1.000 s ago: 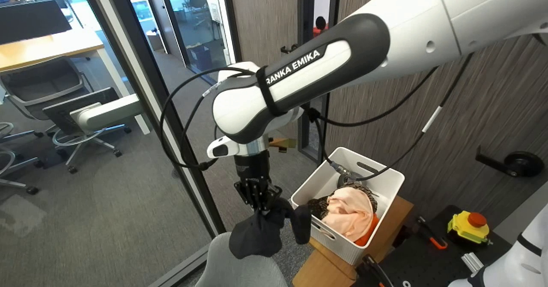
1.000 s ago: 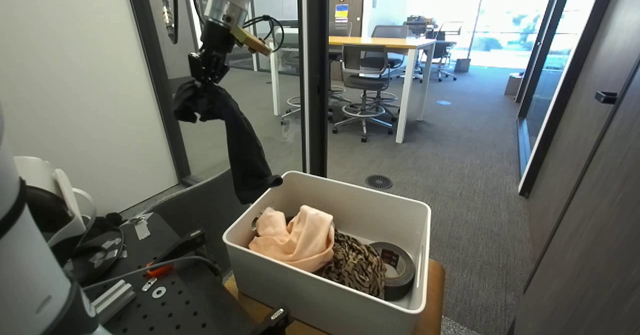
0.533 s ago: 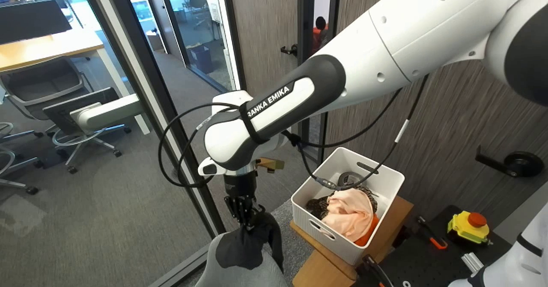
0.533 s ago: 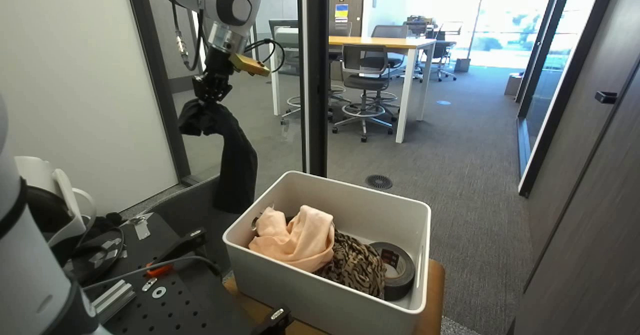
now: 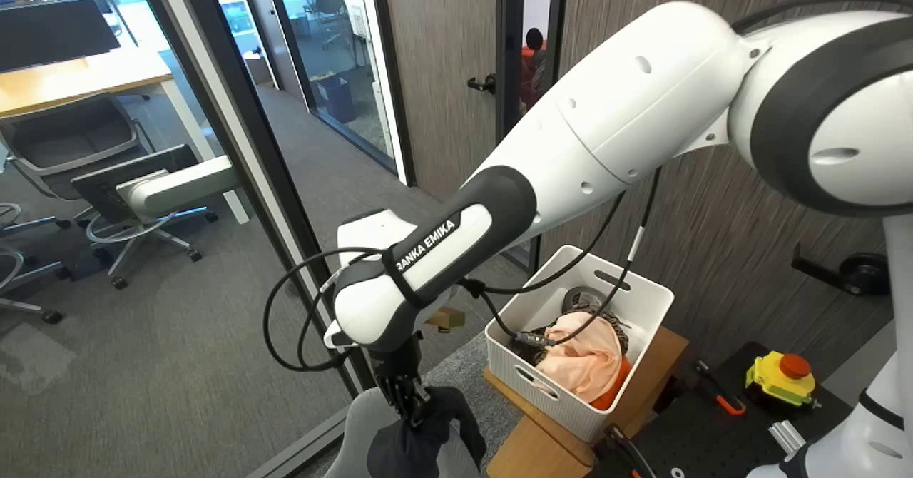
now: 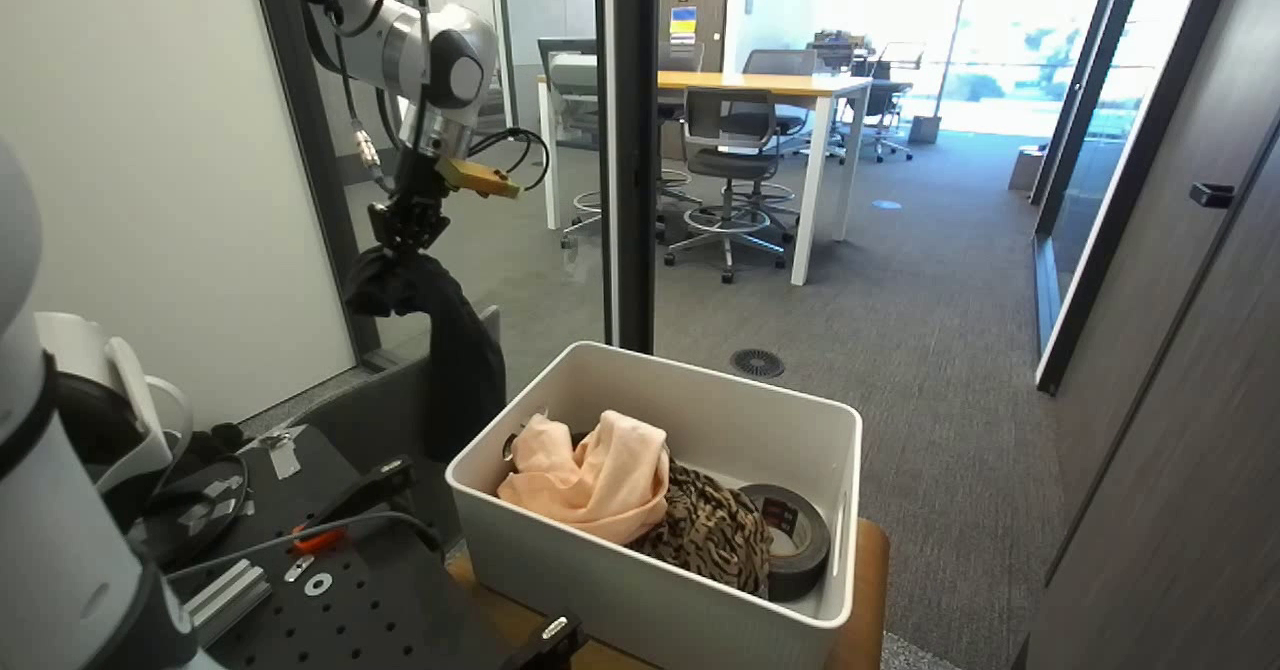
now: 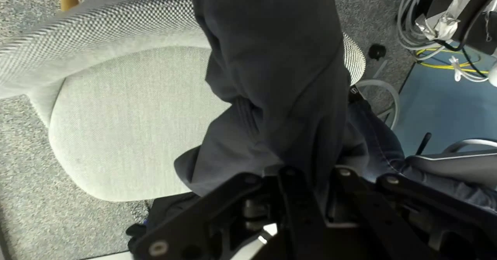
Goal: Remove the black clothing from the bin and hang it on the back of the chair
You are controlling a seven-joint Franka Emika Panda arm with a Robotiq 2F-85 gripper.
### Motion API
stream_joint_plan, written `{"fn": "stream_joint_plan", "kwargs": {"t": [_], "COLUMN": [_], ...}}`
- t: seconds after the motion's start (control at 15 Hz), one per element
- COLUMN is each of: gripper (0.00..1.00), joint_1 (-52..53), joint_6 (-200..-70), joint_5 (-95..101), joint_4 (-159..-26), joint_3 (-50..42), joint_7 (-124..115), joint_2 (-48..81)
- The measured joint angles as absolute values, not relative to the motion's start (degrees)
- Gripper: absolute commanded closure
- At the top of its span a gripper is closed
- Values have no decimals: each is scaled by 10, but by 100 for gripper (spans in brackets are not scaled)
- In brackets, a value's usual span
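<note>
The black clothing hangs from my gripper in all views; it shows in both exterior views (image 5: pixel 406 453) (image 6: pixel 465 375) and fills the middle of the wrist view (image 7: pixel 275 70). My gripper (image 5: pixel 414 415) (image 6: pixel 402 248) (image 7: pixel 310 174) is shut on its bunched upper part. The grey chair (image 5: pixel 360 421) (image 6: pixel 375 410) is below it; its backrest (image 7: pixel 128 21) and seat (image 7: pixel 124 124) show in the wrist view. The cloth hangs over the chair, and a long end hangs beside the bin. Whether it touches the backrest is unclear. The white bin (image 5: pixel 563 414) (image 6: pixel 640 595) stands beside the chair.
The bin holds a peach cloth (image 5: pixel 585 360) (image 6: pixel 600 490), a leopard-print cloth (image 6: pixel 705 530) and a tape roll (image 6: pixel 800 550). A glass wall with a dark post (image 6: pixel 630 150) stands behind the chair. A black perforated table (image 6: pixel 350 590) with tools is near the robot base.
My gripper has moved down with the black clothing, lower over the chair. The clothing's long end has swung away from the bin's rim. The bin and its contents have not moved.
</note>
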State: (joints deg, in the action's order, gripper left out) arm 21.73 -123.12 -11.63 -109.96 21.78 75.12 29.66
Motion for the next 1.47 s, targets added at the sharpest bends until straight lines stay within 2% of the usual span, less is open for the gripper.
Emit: {"fn": "stream_joint_plan", "kwargs": {"t": [0.53, 1.07, 1.13, 1.2, 1.27, 1.47], "gripper": [91, 92, 63, 62, 57, 32], "joint_1": [267, 262, 260, 258, 256, 249], "joint_6": [-1243, -1255, -1255, -1255, -1254, -1251], "joint_5": [-48, -27, -26, -26, -26, -26], "joint_4": [-1070, -1049, -1048, -1047, -1046, -1045], "joint_3": [227, 227, 227, 227, 227, 227], "joint_7": [653, 619, 618, 616, 616, 616], "joint_2": [366, 387, 388, 388, 389, 390]}}
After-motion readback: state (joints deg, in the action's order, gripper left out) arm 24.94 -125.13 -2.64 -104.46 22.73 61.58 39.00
